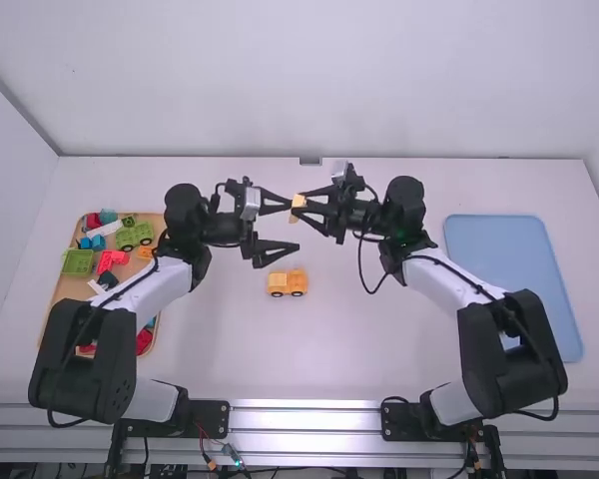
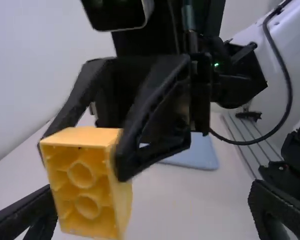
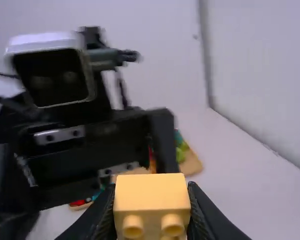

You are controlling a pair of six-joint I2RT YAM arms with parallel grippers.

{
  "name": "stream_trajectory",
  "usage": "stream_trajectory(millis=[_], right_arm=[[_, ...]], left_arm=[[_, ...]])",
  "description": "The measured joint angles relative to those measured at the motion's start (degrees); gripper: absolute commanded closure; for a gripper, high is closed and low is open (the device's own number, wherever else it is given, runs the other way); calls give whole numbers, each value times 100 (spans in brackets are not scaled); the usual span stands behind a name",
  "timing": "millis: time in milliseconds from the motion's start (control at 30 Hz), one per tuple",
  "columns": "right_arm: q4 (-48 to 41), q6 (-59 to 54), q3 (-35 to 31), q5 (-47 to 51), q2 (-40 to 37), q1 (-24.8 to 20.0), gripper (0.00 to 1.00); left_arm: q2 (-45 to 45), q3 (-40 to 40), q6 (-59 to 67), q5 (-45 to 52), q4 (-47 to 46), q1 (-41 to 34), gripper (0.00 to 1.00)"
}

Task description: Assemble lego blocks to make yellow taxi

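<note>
Right hand [image 1: 300,207]: closed on yellow block [image 2: 87,186]. Left hand [image 1: 294,227]: fingers spread, near block. Left wrist view gives block's hollow underside; right wrist view, its studs [image 3: 133,226]. High view adds yellow vehicle [image 1: 288,282] on desk [image 1: 250,349], tray [image 1: 72,289] of assorted blocks by left arm, blue mat [image 1: 499,249] by right.

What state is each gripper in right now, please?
Left gripper: open, holding nothing.
Right gripper: closed on a yellow block.
</note>
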Motion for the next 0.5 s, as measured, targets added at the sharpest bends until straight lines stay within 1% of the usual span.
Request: stream_trajectory(millis=[67,133,167,200,267,333,367,400,433,467,500], right_arm=[[-719,-57,0,866,-22,-57,100],[-1147,-136,0,1425,-22,-118,100],[-1526,-225,-2,1847,-31,-177,100],[-1755,-278,-2,2063,-42,-205,100],[-2581,-494,15,2623,-111,-299,100],[-3543,-787,105,3051,-166,-337,100],[-3604,-817,116,3080,-166,-337,100],[-4315,-1082,278,3383,-166,-313,100],[-4784,-1274,420,3591,-166,-275,100],[-4983,-1360,492,3663,-166,-251,100],[-5421,-1591,660,3871,-166,-179,100]], left_arm=[[-4,4,188,-181,-520,28,1],[-11,13,426,-380,-1032,24,1],[-11,15,619,-627,-1469,26,1],[-11,15,708,-737,-1596,26,1],[-11,15,1134,-1399,-2225,26,1],[-11,15,1434,-1974,-2500,24,1],[-11,15,1462,-2050,-2527,26,1],[-11,20,1624,-2474,-2658,28,1],[-11,37,1705,-2693,-2793,39,1],[-11,48,1733,-2765,-2868,48,1],[-11,98,1803,-2911,-3091,79,1]])
